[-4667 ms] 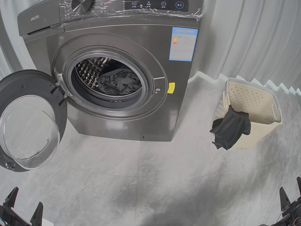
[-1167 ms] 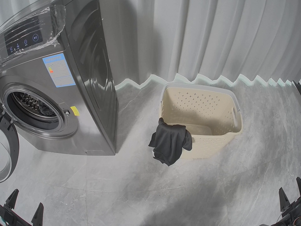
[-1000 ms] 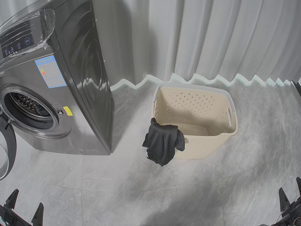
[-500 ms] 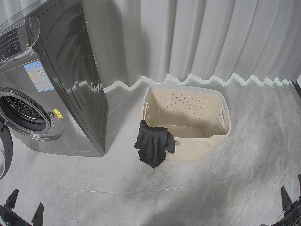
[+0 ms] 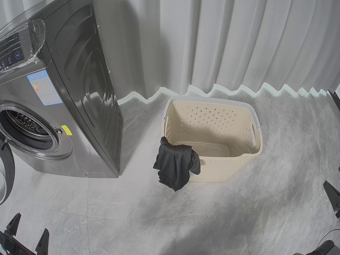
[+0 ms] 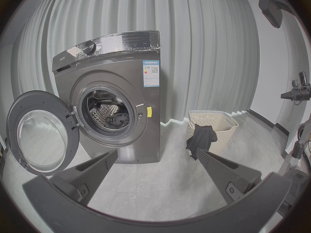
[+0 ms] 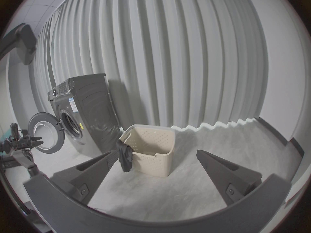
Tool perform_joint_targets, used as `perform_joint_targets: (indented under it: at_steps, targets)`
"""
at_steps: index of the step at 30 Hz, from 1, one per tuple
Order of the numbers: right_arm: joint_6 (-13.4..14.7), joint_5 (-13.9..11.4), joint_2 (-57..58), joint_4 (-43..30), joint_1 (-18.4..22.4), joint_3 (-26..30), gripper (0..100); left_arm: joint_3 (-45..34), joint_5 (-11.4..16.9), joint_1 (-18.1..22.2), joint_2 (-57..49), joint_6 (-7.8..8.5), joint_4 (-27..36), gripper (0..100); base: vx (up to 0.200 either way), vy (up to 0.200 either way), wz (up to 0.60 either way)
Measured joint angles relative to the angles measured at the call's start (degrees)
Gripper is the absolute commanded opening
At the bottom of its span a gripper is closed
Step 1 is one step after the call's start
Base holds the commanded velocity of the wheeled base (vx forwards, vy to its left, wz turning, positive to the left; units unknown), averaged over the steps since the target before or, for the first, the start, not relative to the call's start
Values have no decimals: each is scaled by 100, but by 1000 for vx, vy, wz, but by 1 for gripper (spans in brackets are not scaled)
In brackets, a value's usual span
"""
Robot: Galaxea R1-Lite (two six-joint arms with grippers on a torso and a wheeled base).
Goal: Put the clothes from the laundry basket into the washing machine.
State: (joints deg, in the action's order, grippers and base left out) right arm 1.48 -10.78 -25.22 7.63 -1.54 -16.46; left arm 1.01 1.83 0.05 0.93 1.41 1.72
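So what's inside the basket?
The basket looks empty: bare bottom. One dark cloth hangs over its corner rim, mostly outside. The near wall hides part of the bottom.

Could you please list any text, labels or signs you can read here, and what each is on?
Nothing reads clearly.
Blue label on the washing machine front: print too small.
Yellow sticker beside the drum opening: blurred.
Control panel: icons only, no words.
Logo on the drawer panel: too small.
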Motion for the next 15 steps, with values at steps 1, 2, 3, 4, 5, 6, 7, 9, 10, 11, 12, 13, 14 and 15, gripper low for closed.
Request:
perform_joint_targets:
  at_steps: [1,2,3,4,5,6,7,9,10,11,12,13,14,15]
  targets:
    - [16,-44,-245,129,-39,-10,100,0,0,0,0,0,-2,100,0,0,0]
    - [44,-82,-532,299,-99,-13,100,0,0,0,0,0,-2,100,0,0,0]
    - [73,-105,-823,474,-163,-22,100,0,0,0,0,0,-2,100,0,0,0]
    - [104,-126,-1113,664,-236,-27,100,0,0,0,0,0,-5,100,0,0,0]
    - [156,-140,-1491,903,-323,-32,100,0,-2,0,0,0,-6,100,0,0,0]
    - [185,-134,-1662,1020,-375,-33,100,0,0,0,0,0,-5,100,0,0,0]
    - [229,-112,-1915,1196,-458,-44,100,0,-5,0,0,0,-6,100,0,0,0]
    - [356,-22,-2514,1580,-686,-60,100,0,-5,-5,0,0,-6,100,0,0,0]
    - [429,33,-2811,1790,-816,-82,100,-2,0,-5,0,0,-11,100,0,0,0]
    - [488,82,-3067,1954,-929,-95,100,-2,-2,-2,0,0,-11,100,0,0,0]
    - [541,126,-3324,2113,-1050,-106,100,0,-2,-5,0,-2,-11,100,0,0,0]
    - [611,185,-3671,2352,-1202,-134,100,0,-2,-5,0,0,-11,100,0,0,0]
    - [664,224,-3928,2526,-1313,-158,100,0,-2,-5,0,-2,-11,100,0,0,0]
    - [714,273,-4230,2712,-1438,-184,100,0,0,-5,0,-5,-11,100,0,0,0]
